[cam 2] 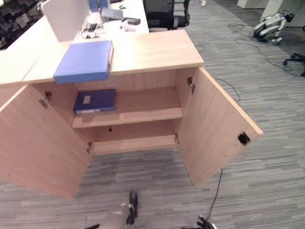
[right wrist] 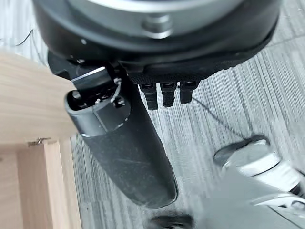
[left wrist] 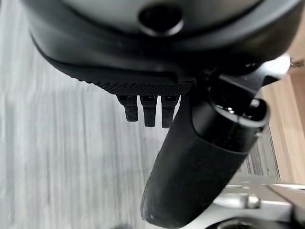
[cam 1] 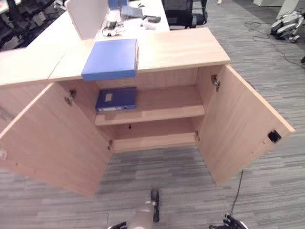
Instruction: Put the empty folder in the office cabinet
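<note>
While both cabinet doors (cam 1: 240,129) stand swung wide, exposing the middle shelf (cam 1: 162,112) at frame centre, access for loading is already provided; the light blue folder (cam 1: 112,58) lies flat on the cabinet's top surface (cam 1: 181,47), upper left of centre, overhanging the front edge and untouched; a darker blue folder (cam 1: 116,99) already rests on the shelf's left end, leaving free room to its right; the left hand (left wrist: 147,107) hangs low over the carpet, fingers straight and holding nothing; the right hand (right wrist: 164,93) likewise, fingers relaxed and apart, near the right door; judged: the pickup has not begun
</note>
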